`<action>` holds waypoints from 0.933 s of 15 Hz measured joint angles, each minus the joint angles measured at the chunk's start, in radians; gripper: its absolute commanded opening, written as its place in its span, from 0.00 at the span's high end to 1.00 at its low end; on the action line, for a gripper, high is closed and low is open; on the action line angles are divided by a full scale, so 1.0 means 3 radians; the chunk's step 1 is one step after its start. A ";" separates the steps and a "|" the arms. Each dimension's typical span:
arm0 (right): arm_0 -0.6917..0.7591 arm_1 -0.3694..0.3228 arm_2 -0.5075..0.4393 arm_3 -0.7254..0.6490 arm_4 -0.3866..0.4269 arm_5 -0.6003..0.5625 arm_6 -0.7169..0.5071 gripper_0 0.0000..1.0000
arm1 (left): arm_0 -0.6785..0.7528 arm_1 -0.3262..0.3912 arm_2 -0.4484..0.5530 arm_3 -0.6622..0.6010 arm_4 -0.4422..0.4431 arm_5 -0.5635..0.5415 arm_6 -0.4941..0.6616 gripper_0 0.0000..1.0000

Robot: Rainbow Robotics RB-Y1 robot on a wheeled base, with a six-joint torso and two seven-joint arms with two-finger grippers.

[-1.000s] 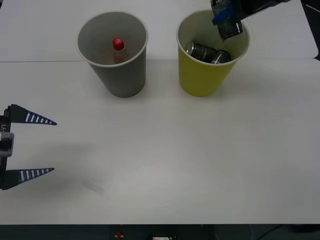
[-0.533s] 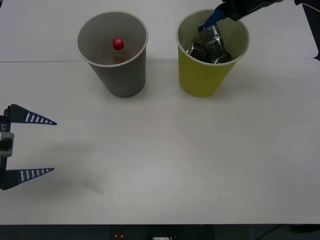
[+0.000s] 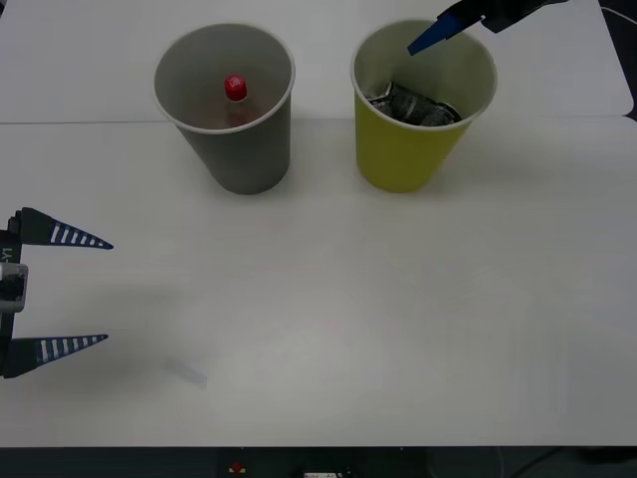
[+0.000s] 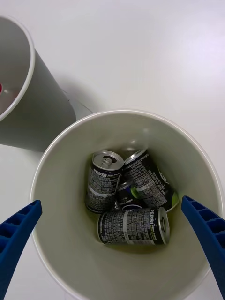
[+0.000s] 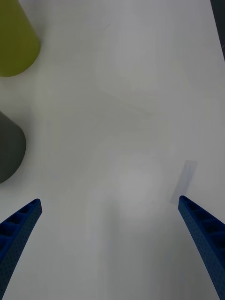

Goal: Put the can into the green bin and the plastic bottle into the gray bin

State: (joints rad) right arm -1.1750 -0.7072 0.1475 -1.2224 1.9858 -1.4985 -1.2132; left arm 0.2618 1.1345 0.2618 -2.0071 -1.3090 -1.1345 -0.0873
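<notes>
The green bin stands at the back right, and four dark cans lie jumbled at its bottom. Above its far rim my right gripper hangs open with nothing in it; in the right wrist view its fingertips straddle the bin's mouth. To the left stands the gray bin with the plastic bottle's red cap showing inside it. My left gripper is parked open low over the table's left edge, far from both bins.
A faint clear strip of tape lies on the white table near the left gripper. The table's front edge runs along the bottom. The left wrist view shows the outer walls of the green bin and the gray bin.
The can that my right gripper held over the green bin has dropped in among the others. The right gripper has opened. The left arm has not moved.
</notes>
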 measured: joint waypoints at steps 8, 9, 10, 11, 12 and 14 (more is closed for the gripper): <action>0.0781 -0.0364 -0.0676 -0.0867 -0.0697 -0.0239 0.0326 0.00 | 0.0000 0.0000 0.0000 0.0000 0.0000 0.0000 0.0000 0.00; 0.0964 -0.0415 -0.0781 -0.1057 -0.0796 -0.0241 0.0353 0.00 | 0.0000 0.0000 0.0000 0.0000 0.0000 0.0000 0.0000 0.00; 0.1158 -0.0458 -0.0894 -0.1258 -0.0872 -0.0241 0.0382 0.00 | 0.0000 0.0000 0.0000 0.0000 0.0000 0.0000 0.0000 0.00; 0.1350 -0.0482 -0.1018 -0.1446 -0.0937 -0.0242 0.0416 0.00 | 0.0000 0.0000 0.0000 0.0000 0.0000 0.0000 0.0000 0.00; 0.1548 -0.0499 -0.1149 -0.1614 -0.1010 -0.0242 0.0458 0.00 | 0.0000 0.0000 0.0000 0.0000 0.0000 0.0000 0.0000 0.00; 0.1922 -0.0517 -0.1374 -0.1880 -0.1145 -0.0242 0.0713 0.00 | 0.0000 0.0000 0.0000 0.0000 0.0000 0.0000 0.0000 0.00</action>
State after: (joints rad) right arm -0.5983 -0.8622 -0.2648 -1.7863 1.6424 -1.5710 -0.9992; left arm 0.2618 1.1345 0.2618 -2.0071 -1.3090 -1.1345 -0.0873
